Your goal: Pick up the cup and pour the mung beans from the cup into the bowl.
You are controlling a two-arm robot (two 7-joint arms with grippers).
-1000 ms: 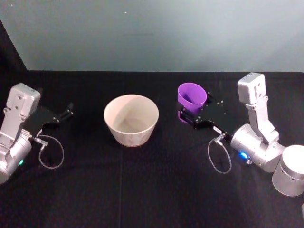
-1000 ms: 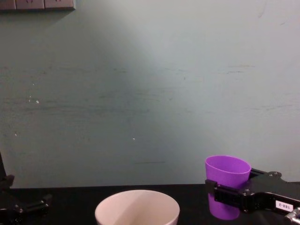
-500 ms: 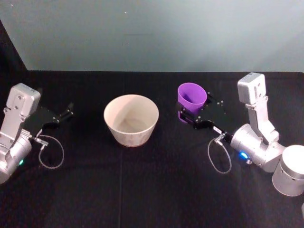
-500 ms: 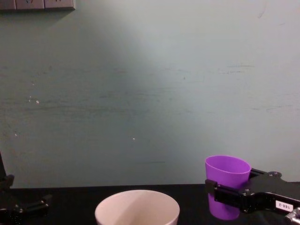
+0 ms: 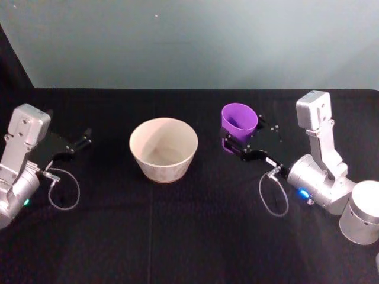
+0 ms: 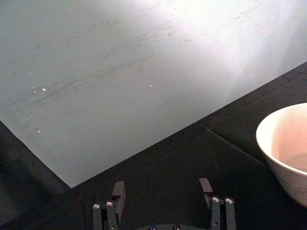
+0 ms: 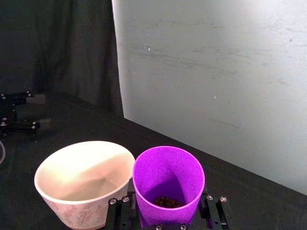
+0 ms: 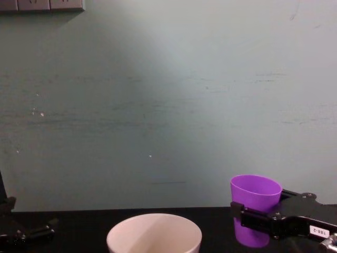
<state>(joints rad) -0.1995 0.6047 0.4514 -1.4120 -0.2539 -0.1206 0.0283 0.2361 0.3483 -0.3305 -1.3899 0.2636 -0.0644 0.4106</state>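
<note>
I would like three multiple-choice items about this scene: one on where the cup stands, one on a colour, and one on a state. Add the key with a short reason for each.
1. Where is the cup relative to the bowl?
A. inside it
B. on the robot's right of it
C. on the robot's left of it

2. What colour is the cup?
A. green
B. off-white
C. purple

3. How does the cup stand?
A. upright between the jaws of the right gripper
B. lying on its side
C. upside down

Key:
1 B: the head view shows it beside the bowl, toward the right arm.
2 C: it is bright purple, while the bowl is off-white.
3 A: its mouth faces up, with the mung beans at its bottom. The left gripper is parked open at the table's left.
</note>
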